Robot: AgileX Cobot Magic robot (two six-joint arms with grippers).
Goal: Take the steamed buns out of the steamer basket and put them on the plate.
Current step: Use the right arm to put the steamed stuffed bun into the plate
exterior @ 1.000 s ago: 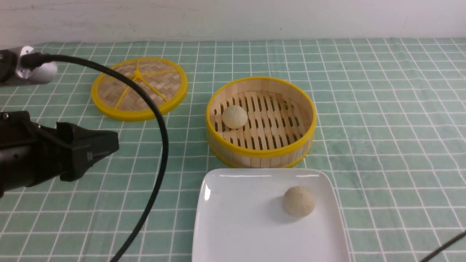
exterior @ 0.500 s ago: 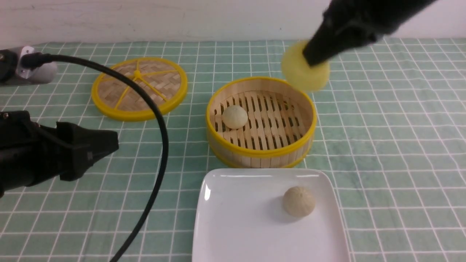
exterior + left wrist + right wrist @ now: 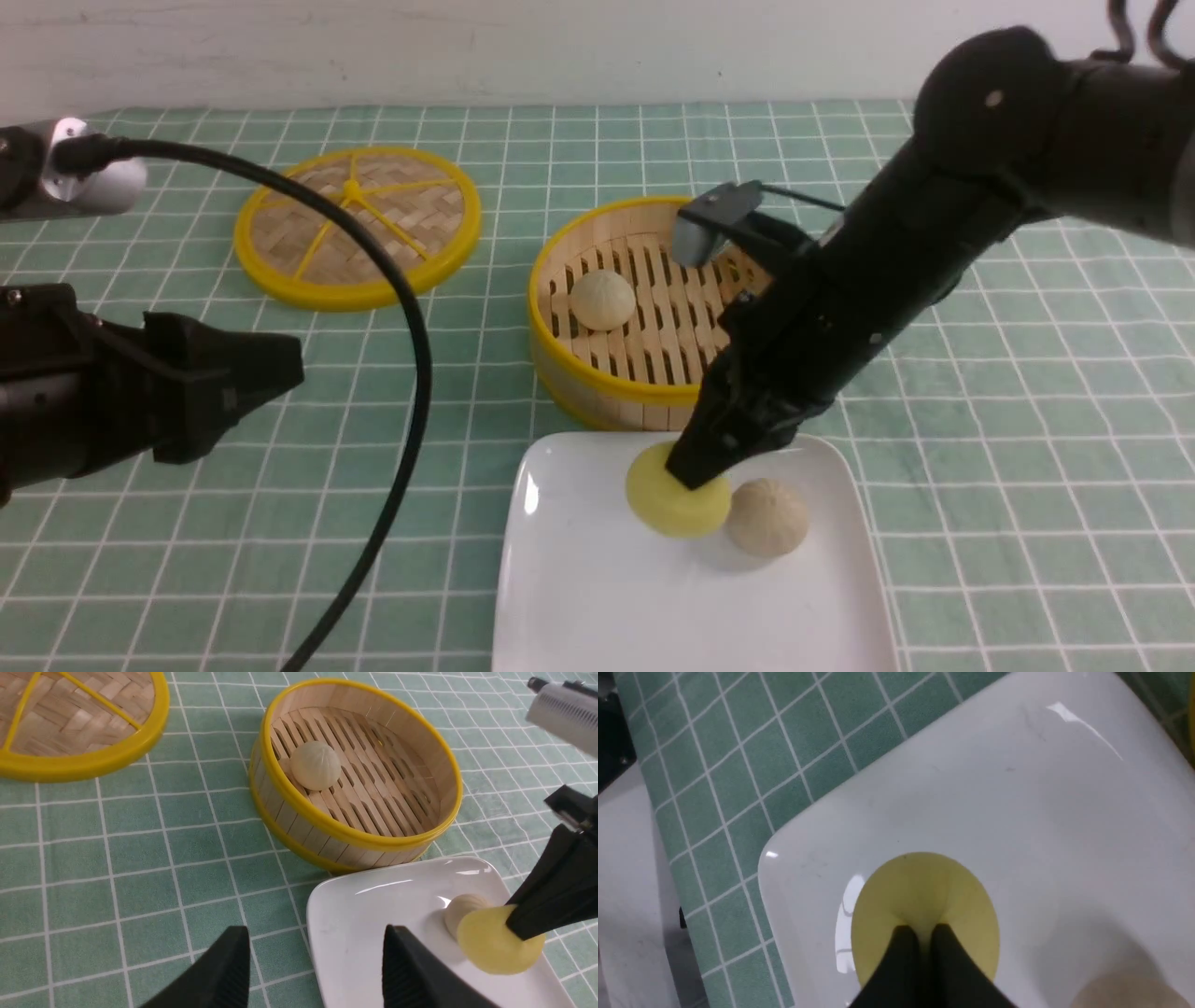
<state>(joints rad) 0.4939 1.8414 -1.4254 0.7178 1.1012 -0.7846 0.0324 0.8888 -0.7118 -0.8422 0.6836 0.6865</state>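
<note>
Your right fingers [image 3: 700,464], clenched on the yellow bun [image 3: 674,511], have brought it from over the steamer basket [image 3: 644,397] down to the plate [image 3: 579,579]. The left fingers [image 3: 224,970] are released. One pale bun [image 3: 602,300] remains in the basket.

Matte black arms: right arm [image 3: 990,159] with rounded joints, left arm [image 3: 84,411] trailing a thick black cable [image 3: 415,373]. The left gripper [image 3: 314,931] has tapered, ribbed fingers [image 3: 411,970].

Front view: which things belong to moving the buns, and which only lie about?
For the job: round bamboo steamer basket, yellow-rimmed; glossy white square plate; pale round bun in the basket; pale round bun on the plate; round yellow bun in the right gripper.
Lying about: flat woven yellow-rimmed lid; black cable; green checked cloth.
</note>
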